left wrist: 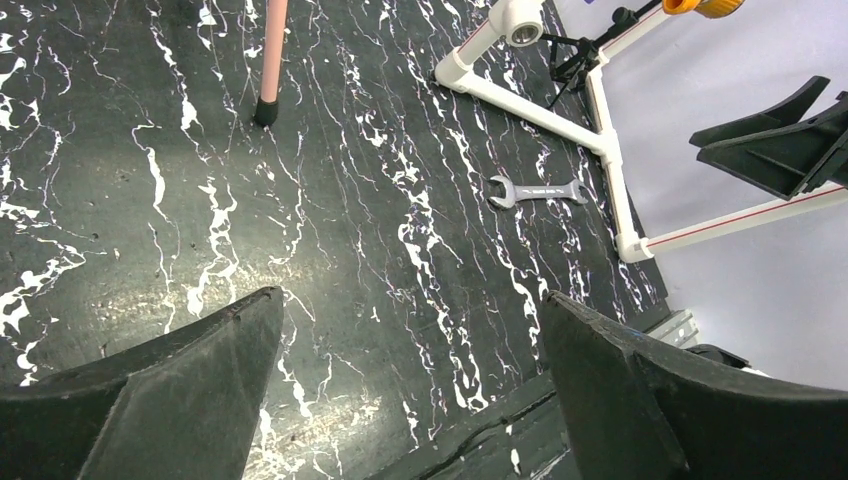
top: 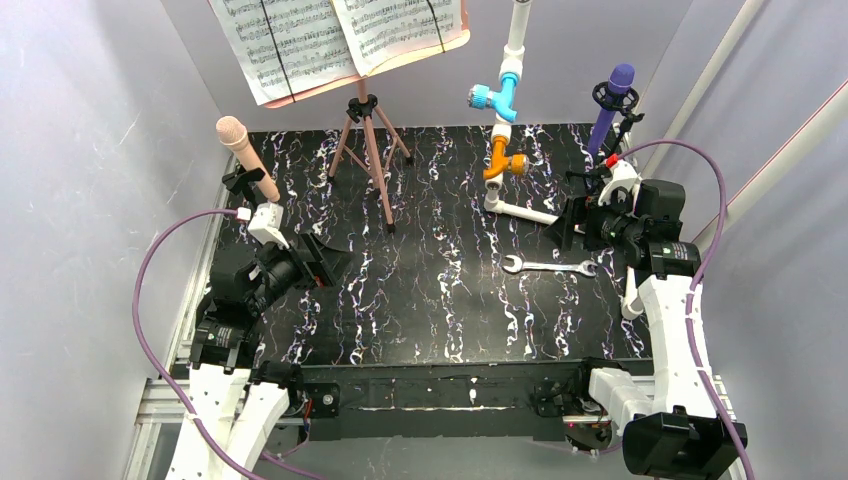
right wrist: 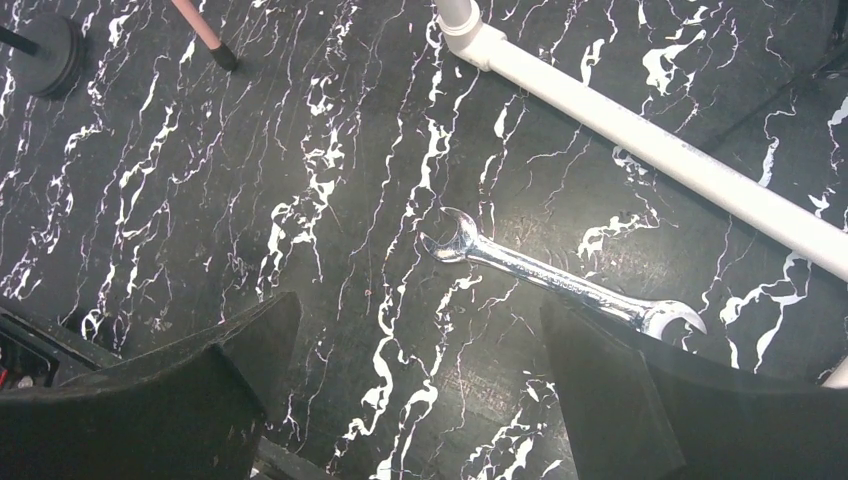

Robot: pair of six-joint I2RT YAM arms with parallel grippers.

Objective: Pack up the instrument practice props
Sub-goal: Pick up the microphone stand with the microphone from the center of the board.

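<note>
The salmon-pink music rest (top: 455,42) stands on tripod legs (top: 372,150) at the back, holding white music sheets (top: 330,35). One tripod foot shows in the left wrist view (left wrist: 266,108) and the right wrist view (right wrist: 222,55). A peach microphone (top: 245,155) sits in a black holder (top: 240,184) at the left. A purple microphone (top: 612,105) stands in a black holder (top: 614,100) at the back right. My left gripper (top: 330,262) is open and empty above the table, right of the peach microphone. My right gripper (top: 570,222) is open and empty just above the wrench.
A silver wrench (top: 548,266) lies on the black marbled table (top: 440,300), also in the right wrist view (right wrist: 560,277). A white pipe frame (top: 505,150) with blue (top: 492,98) and orange (top: 500,165) valves stands at the back centre-right. Grey walls close in both sides.
</note>
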